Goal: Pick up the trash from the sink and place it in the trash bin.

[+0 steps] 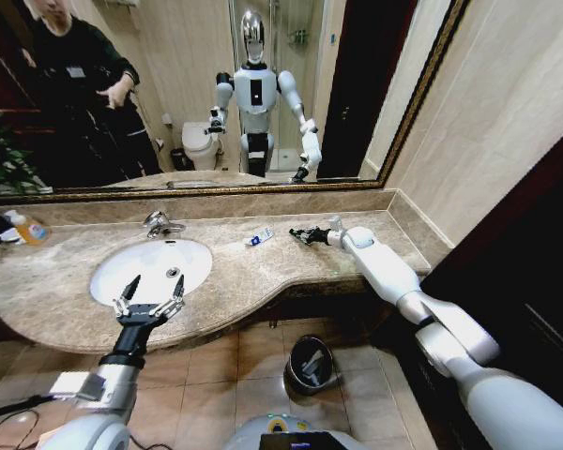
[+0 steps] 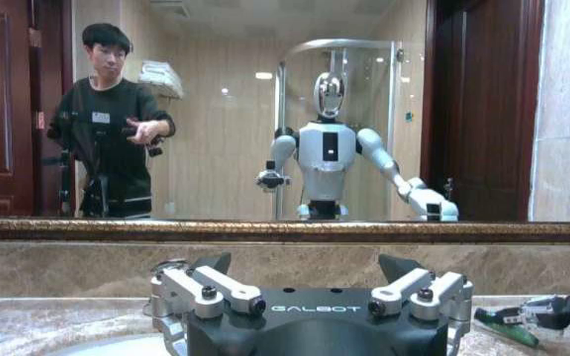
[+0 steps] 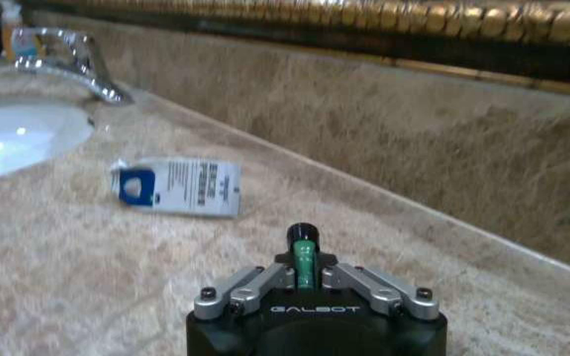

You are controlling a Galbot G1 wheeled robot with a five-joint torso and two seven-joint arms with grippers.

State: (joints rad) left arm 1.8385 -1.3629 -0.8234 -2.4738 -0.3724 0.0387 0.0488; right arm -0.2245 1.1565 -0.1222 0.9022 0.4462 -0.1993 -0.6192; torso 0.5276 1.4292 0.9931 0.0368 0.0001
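Right gripper (image 3: 305, 276) low over counter, clamping green piece (image 3: 304, 256); left idle.

The left gripper (image 2: 313, 285) hangs with fingers spread over the marble counter's sink basin, while the right gripper (image 2: 534, 315) clamps a dark-green piece (image 2: 503, 325) farther along.

My arms (image 1: 403, 281) are white, jointed shells. Each pincer, left (image 1: 150, 298) and right (image 1: 305, 235), is black with silver screwed finger links, its body stamped GALBOT in white.
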